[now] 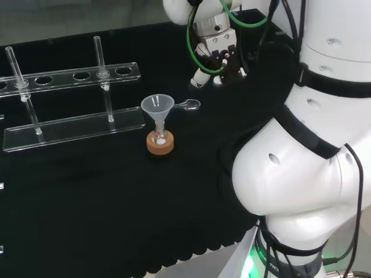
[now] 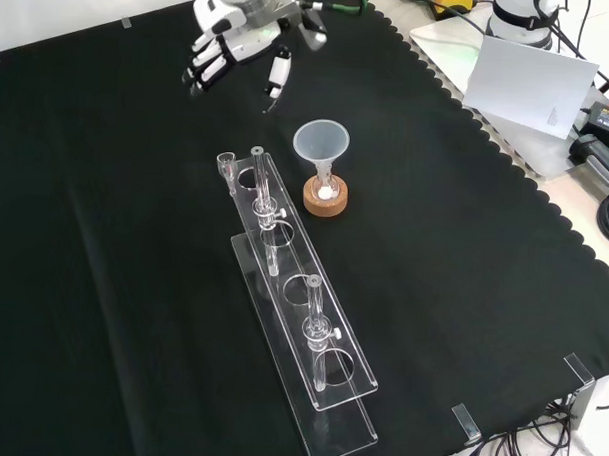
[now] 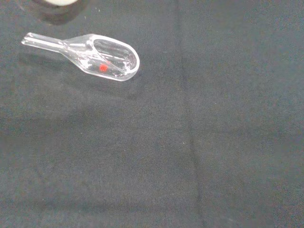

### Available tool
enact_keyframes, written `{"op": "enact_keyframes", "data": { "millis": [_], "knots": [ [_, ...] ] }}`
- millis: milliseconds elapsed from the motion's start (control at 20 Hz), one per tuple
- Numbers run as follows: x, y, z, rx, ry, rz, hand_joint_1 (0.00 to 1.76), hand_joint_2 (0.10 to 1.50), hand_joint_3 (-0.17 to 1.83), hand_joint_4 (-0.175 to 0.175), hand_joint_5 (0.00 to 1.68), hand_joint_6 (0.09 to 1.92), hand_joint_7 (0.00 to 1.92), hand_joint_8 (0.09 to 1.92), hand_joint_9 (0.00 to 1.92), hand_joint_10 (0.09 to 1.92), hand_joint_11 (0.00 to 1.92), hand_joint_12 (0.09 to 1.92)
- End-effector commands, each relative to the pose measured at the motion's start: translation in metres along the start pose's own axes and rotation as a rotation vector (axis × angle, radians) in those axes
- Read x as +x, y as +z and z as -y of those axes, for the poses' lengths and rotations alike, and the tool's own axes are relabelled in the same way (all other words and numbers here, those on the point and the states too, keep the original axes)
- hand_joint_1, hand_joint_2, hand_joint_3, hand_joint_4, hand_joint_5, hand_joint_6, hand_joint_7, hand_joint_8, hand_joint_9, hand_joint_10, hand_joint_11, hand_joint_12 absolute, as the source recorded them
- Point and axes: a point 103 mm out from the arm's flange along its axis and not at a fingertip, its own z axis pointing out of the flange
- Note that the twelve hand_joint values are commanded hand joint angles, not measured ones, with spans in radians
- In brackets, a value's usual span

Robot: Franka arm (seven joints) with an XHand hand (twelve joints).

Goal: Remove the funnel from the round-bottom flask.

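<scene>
Hand (image 2: 236, 48) open, fingers relaxed, empty, near cloth's far edge in front view. Funnel (image 2: 321, 145) upright in round-bottom flask (image 2: 326, 192), nearer and rightward.

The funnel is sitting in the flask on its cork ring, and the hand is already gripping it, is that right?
Not quite. The funnel does sit in the flask on its cork ring, but the hand hovers apart from it, fingers relaxed and holding nothing, as the front view shows.
</scene>
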Motion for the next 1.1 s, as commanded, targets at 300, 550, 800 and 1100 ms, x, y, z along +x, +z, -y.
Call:
{"op": "enact_keyframes", "data": {
  "millis": [300, 550, 800, 1100],
  "knots": [
    [0.002, -0.013, 0.039, -0.039, -0.015, -0.013, 0.73, 0.76, 0.24, -0.036, 0.28, 0.09, 0.0, 0.61, 0.54, 0.09, 0.22, 1.34],
    [0.012, -0.035, 0.077, -0.008, -0.038, -0.033, 0.63, 0.77, 0.26, -0.034, 0.27, 0.09, 0.03, 0.63, 0.55, 0.09, 0.23, 1.34],
    [0.022, -0.047, 0.096, 0.007, -0.064, -0.058, 0.56, 0.78, 0.26, -0.032, 0.26, 0.09, 0.07, 0.64, 0.6, 0.09, 0.25, 1.35],
    [0.045, -0.053, 0.117, 0.02, -0.091, -0.077, 0.52, 0.78, 0.26, -0.03, 0.25, 0.09, 0.08, 0.65, 0.6, 0.09, 0.26, 1.35]
  ]
}}
